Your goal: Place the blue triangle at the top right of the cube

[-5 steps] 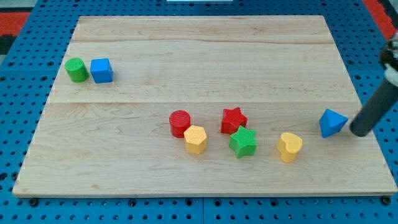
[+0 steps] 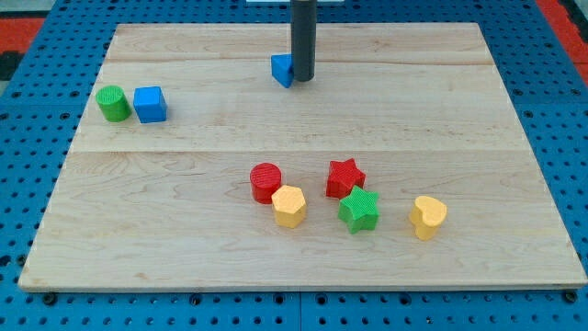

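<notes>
**Blue triangle at top centre, tip against it**

Landmark for all positions: blue cube [image 2: 150, 104], near the view's left edge of the wooden board [image 2: 303, 248].

Blue triangle [image 2: 281, 70]: lies well to the view's right of the blue cube and a little toward the view's top. Only a small blue wedge showing, with a pale upper facet and darker side faces; the right part hidden behind the rod [image 2: 302, 37]. Sits on the board's upper plank, close to the seam line.

My tip [image 2: 302, 79]: down at the board, touching or just beside the triangle's right side; exact contact not resolvable. Far right of the cube, slightly higher in the view. Rod upright, dark, running off the view's top. No gripper on this rig, so nothing open, shut or grasped; only the bare rod end against the block.

Green cylinder [image 2: 113, 103]: just beside the cube on its left, touching or nearly so.

Remaining blocks, all to the lower right of the cube, in a loose cluster:
- red cylinder [image 2: 265, 182], nearest of the cluster to the cube
- yellow hexagon [image 2: 288, 206], touching the red cylinder's lower right
- red star [image 2: 344, 177]
- green star [image 2: 358, 210], just below the red star, touching
- yellow heart-like block [image 2: 427, 217], farthest from the cube, apart from the rest
</notes>
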`<action>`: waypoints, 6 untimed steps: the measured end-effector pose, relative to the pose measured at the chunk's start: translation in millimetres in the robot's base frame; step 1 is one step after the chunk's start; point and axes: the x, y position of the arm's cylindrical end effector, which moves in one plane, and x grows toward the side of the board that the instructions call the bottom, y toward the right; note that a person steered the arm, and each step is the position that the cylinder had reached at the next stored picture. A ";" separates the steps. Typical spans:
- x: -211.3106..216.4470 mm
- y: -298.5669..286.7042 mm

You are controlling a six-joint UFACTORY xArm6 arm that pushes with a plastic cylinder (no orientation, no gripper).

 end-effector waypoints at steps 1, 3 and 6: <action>-17.1 -20.8; -30.7 -152.2; -14.8 -178.9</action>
